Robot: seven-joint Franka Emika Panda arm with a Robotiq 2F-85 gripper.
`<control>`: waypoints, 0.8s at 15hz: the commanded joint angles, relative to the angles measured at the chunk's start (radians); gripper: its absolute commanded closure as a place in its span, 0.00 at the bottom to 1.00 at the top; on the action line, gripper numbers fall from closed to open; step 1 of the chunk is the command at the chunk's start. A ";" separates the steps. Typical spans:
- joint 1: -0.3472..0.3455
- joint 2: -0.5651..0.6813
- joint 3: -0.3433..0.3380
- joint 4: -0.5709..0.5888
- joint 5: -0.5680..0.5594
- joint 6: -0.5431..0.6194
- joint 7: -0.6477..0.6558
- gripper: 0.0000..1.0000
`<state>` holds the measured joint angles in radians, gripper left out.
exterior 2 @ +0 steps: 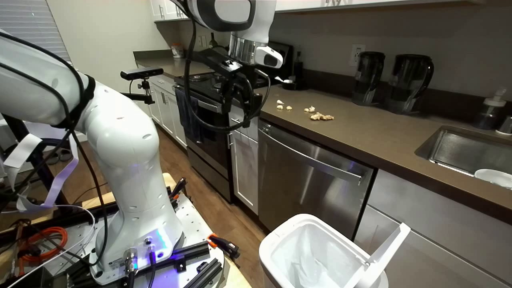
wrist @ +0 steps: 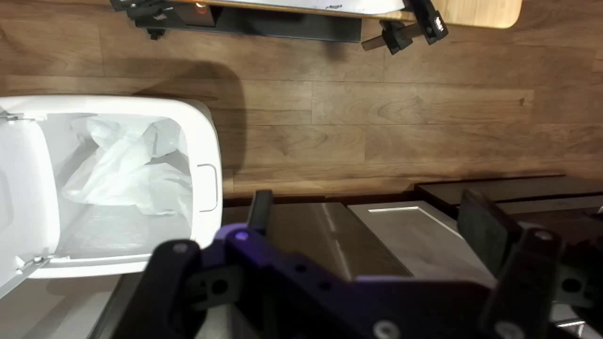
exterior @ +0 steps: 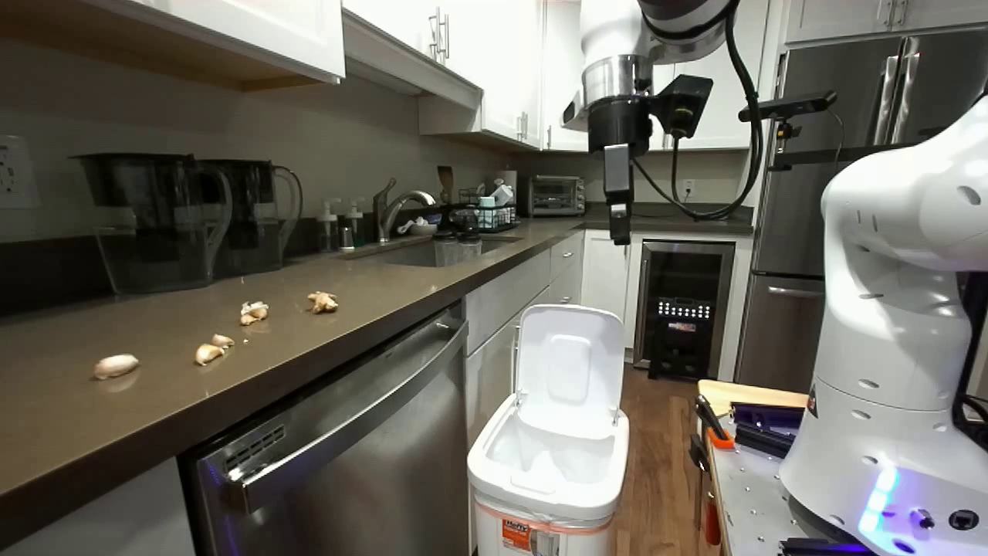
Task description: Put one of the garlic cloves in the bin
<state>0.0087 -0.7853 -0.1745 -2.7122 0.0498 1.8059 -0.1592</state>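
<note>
Nearest in an exterior view, the white bin (exterior 2: 280, 235) stands with its lid (exterior 2: 386, 250) swung open on the right; a crumpled white liner (wrist: 132, 174) shows inside. Left of the bin, also near, is the robot's base (exterior 2: 136, 236), set among black rails (exterior 2: 186, 254). Higher up, left of the bin and well apart from it, the gripper (wrist: 370, 212) points down, its fingers spread wide in the wrist view. Beyond the bin is the steel dishwasher (exterior 2: 296, 180), under the brown tabletop (exterior 2: 372, 130). On that tabletop, toward its near edge, the garlic cloves (exterior 2: 289, 108) lie loosely scattered, with a knobbly tan piece (exterior 2: 321, 117) just beside them on the right. Farther right is the sink (exterior 2: 460, 150), holding a white dish (exterior 2: 490, 176). Beyond the cloves and to the right, two pitchers (exterior 2: 406, 88) stand near the wall. The stove (exterior 2: 212, 148) is far left.
</note>
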 commanded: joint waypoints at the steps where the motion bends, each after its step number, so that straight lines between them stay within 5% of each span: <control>1: 0.030 0.164 0.064 0.158 0.006 0.003 -0.003 0.00; 12: 0.065 0.798 0.140 0.787 0.008 0.140 0.026 0.00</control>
<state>0.0697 -0.1699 -0.0385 -2.1158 0.0495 1.9434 -0.1553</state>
